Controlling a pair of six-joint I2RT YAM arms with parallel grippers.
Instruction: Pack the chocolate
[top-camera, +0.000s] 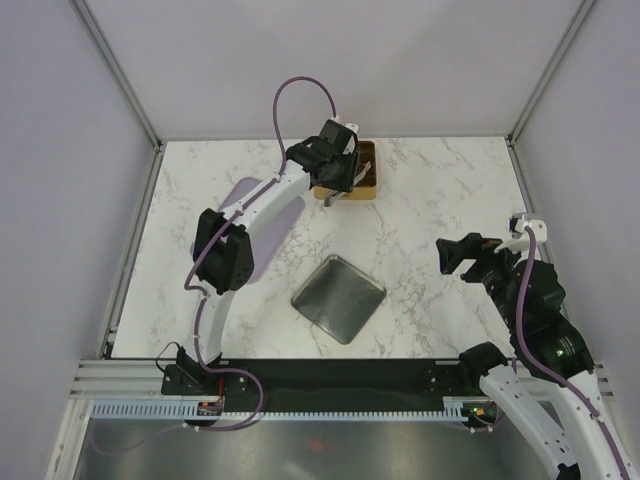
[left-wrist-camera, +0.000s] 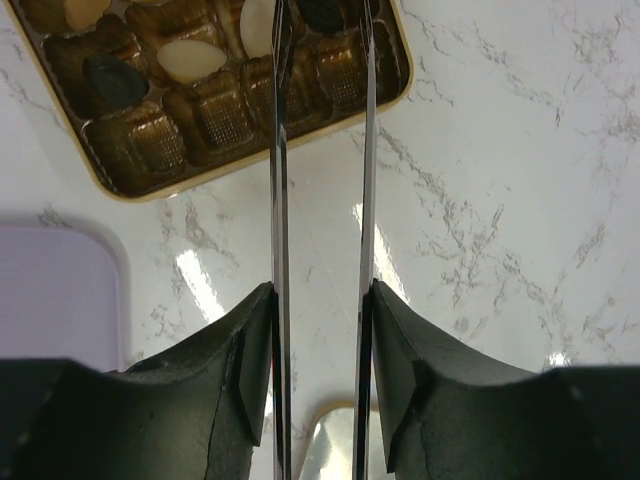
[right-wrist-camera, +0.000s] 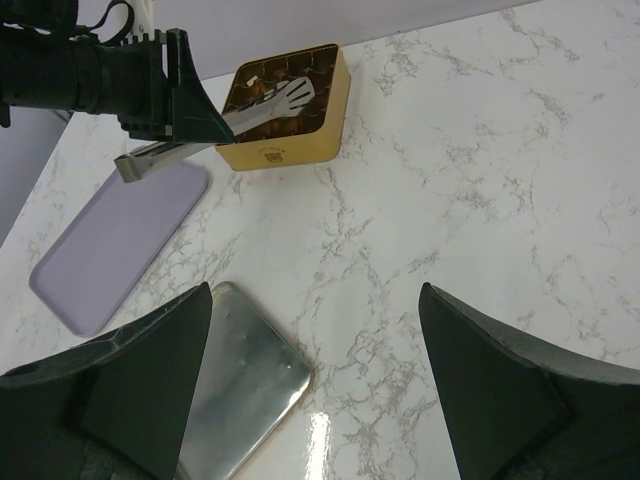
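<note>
Left gripper (left-wrist-camera: 320, 300) clamps tongs (right-wrist-camera: 255, 112) over the gold tin (right-wrist-camera: 285, 152) of chocolate (left-wrist-camera: 190, 60); right gripper (right-wrist-camera: 315, 330) gapes empty, well apart from it.

A gold tin (right-wrist-camera: 288, 152) stands on the marble table (right-wrist-camera: 480, 180). Just left of the tin, the left gripper (right-wrist-camera: 188, 118) clamps metal tongs (right-wrist-camera: 262, 108), whose spread tips reach over the tin's compartments. A lilac board (right-wrist-camera: 120, 240) lies flat, below and left of the tin. A shiny metal tray (right-wrist-camera: 240, 390) lies nearer than the tin. The right gripper (right-wrist-camera: 315, 295) stands wide apart, holding nothing.
</note>
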